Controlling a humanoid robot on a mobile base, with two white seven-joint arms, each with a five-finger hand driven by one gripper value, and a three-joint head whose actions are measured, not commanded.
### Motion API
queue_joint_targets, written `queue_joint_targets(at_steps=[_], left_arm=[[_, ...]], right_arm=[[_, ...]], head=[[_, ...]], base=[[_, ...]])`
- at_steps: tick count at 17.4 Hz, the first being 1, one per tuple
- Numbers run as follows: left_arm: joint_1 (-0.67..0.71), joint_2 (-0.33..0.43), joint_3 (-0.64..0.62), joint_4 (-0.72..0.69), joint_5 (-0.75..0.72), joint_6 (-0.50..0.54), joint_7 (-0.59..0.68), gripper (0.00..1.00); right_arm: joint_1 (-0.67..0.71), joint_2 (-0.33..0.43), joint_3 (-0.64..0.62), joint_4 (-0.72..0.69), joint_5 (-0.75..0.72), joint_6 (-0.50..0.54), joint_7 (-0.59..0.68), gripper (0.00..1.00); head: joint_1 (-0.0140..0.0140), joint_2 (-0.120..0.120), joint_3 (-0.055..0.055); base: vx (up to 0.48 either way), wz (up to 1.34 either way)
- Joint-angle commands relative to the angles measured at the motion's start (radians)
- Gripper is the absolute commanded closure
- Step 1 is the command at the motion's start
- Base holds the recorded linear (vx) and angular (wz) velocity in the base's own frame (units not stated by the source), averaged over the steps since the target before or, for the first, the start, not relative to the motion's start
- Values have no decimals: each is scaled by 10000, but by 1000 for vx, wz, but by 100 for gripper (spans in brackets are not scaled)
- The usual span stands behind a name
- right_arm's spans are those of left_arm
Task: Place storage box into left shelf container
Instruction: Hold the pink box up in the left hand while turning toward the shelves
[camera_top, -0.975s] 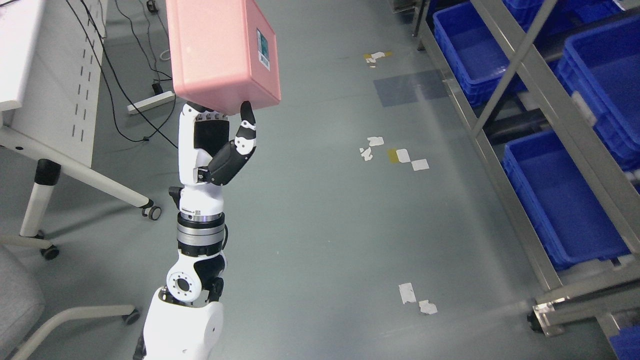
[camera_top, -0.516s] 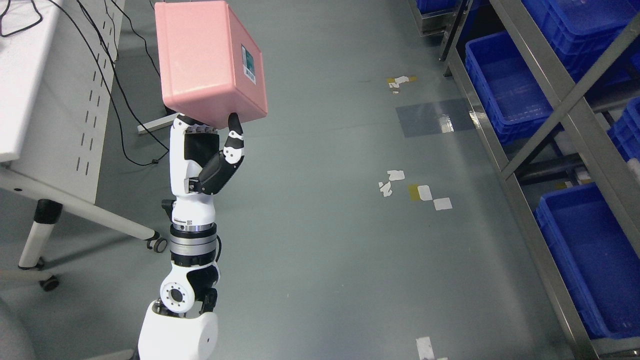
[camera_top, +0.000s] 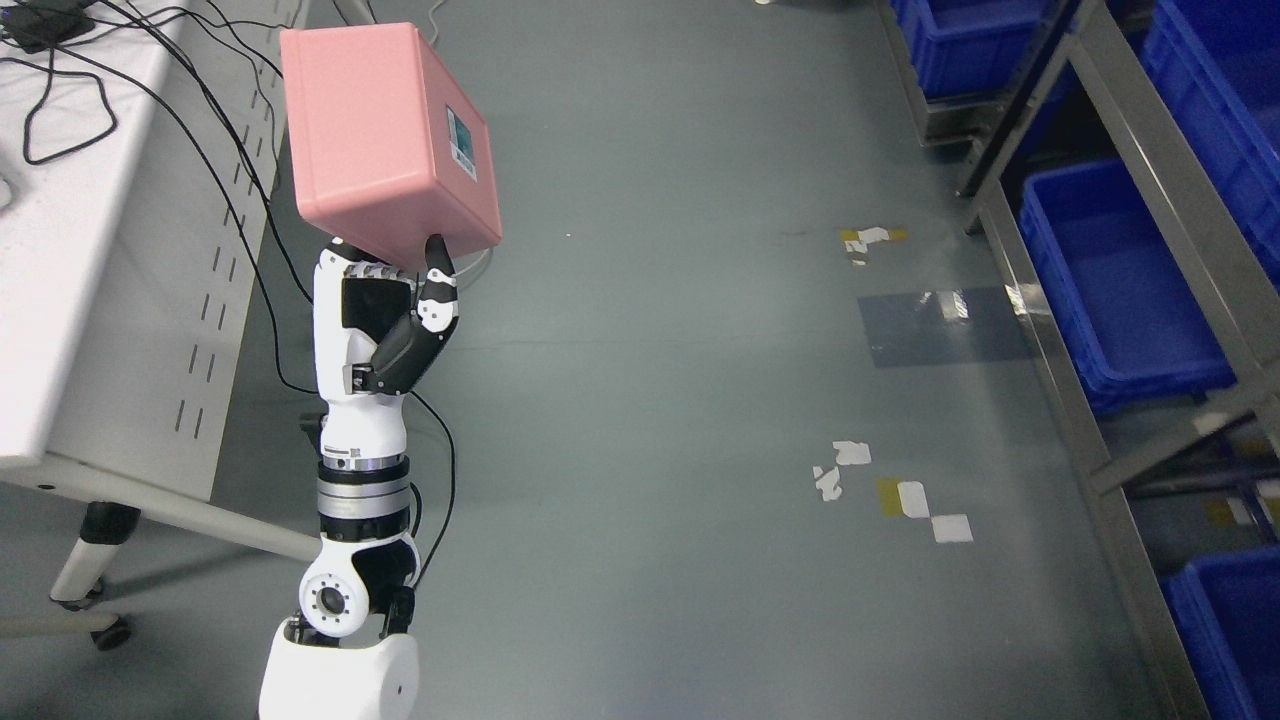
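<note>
My left hand (camera_top: 395, 265) is shut on a pink storage box (camera_top: 385, 145) and holds it up in the air over the grey floor, at the upper left of the head view. The thumb (camera_top: 437, 262) presses the box's near face and the other fingers are under it. The box has a small label (camera_top: 462, 146) on its right side. A metal shelf frame (camera_top: 1140, 130) with blue containers (camera_top: 1110, 270) stands along the right edge, far from the box. The right arm is out of view.
A white table (camera_top: 90, 300) with black cables (camera_top: 60, 110) stands at the left, close beside my arm, with a wheeled leg (camera_top: 90, 560) below. Bits of tape (camera_top: 900, 490) lie on the floor. More blue bins (camera_top: 1225, 640) sit lower right.
The whole picture has shifted: the camera has moved, so the shelf sits further down and right and the table shows more. My left hand keeps the same hold on the pink box.
</note>
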Motion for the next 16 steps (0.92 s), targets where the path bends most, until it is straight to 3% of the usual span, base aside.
queue_joint_targets(at_steps=[1, 12, 16], left_arm=[[39, 176, 573, -17, 131, 93, 5, 99], [85, 176, 466, -17, 131, 1, -11, 99], [465, 176, -450, 14, 146, 0, -11, 98]], right_arm=[[-61, -175, -31, -175, -15, -3, 15, 0], [-61, -175, -31, -175, -15, -3, 0, 0], [-61, -175, -31, -175, -15, -3, 0, 0]], head=[[0, 0, 0], [0, 0, 0], [0, 0, 0]], base=[[479, 319], [430, 190], [387, -243]])
